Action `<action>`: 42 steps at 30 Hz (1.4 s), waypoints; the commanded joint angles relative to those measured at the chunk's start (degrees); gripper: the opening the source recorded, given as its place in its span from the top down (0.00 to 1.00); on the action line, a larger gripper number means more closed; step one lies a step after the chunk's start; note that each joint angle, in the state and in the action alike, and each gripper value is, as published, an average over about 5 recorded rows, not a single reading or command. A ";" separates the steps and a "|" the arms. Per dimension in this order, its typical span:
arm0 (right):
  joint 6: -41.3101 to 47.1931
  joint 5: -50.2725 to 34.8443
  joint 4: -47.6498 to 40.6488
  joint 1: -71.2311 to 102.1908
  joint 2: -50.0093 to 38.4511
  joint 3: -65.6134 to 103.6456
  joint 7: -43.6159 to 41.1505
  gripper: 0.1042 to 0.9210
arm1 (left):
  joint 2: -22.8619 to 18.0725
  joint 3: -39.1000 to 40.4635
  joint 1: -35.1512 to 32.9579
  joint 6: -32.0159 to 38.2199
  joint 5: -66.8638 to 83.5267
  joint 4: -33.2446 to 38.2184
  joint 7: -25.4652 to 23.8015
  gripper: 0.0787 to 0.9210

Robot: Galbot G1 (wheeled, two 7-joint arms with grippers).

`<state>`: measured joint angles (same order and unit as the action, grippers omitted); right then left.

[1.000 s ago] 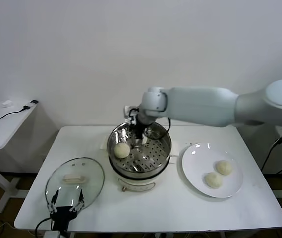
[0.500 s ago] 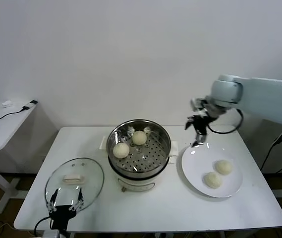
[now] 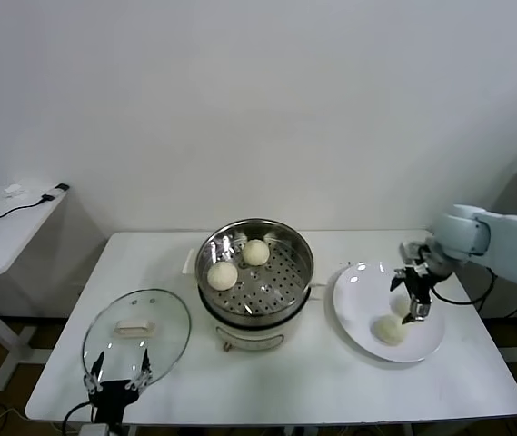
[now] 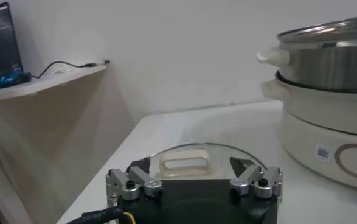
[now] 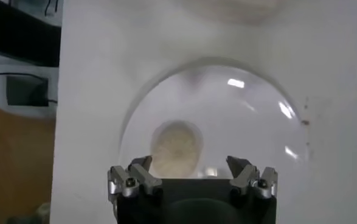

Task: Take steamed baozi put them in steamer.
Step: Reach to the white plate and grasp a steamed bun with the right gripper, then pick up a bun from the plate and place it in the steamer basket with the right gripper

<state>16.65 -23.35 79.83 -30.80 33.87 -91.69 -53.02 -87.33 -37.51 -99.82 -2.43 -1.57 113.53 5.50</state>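
Head view: two steamed baozi are seen lying on the perforated tray inside the steamer, one toward the back and one nearer the left wall; the steamer stands at the middle of the white worktop; a white plate is set just to its right, and on it a bun lies near the front, with a second one mostly hidden behind the right claw; that claw is held over the plate, just above the buns, its fingers spread wide and nothing gripped between them; in the right wrist view one bun is seen on the plate beyond the open fingers; the left claw is parked at the front left edge of the worktop, beside the glass lid, its fingers also wide apart and empty; the lid lies flat, well apart from the plate
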 commanded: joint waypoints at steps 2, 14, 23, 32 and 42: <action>1.15 4.17 -3.39 13.43 -1.27 8.96 2.06 0.12 | 0.00 -0.05 0.06 0.10 -0.10 -0.33 0.03 0.12; 2.61 4.03 -6.47 17.36 2.64 12.39 3.78 0.12 | 0.25 -0.17 0.46 0.29 -0.15 -0.90 0.07 0.12; 2.84 4.29 -6.31 15.80 3.12 12.06 3.78 0.25 | 0.11 -0.02 0.39 0.20 -0.41 -0.81 0.24 0.12; -4.46 8.24 -3.55 -1.05 4.25 8.40 -4.93 0.33 | 0.01 0.25 0.18 -0.06 -0.69 -0.24 0.29 0.12; -25.71 7.58 -1.52 -23.61 19.48 12.25 -16.20 0.33 | -0.12 1.34 0.20 -0.20 -1.15 0.44 0.02 0.12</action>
<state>3.35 -15.80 76.54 -39.38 44.80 -80.66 -61.71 -87.43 -36.26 -99.57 -2.61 -2.68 113.80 5.56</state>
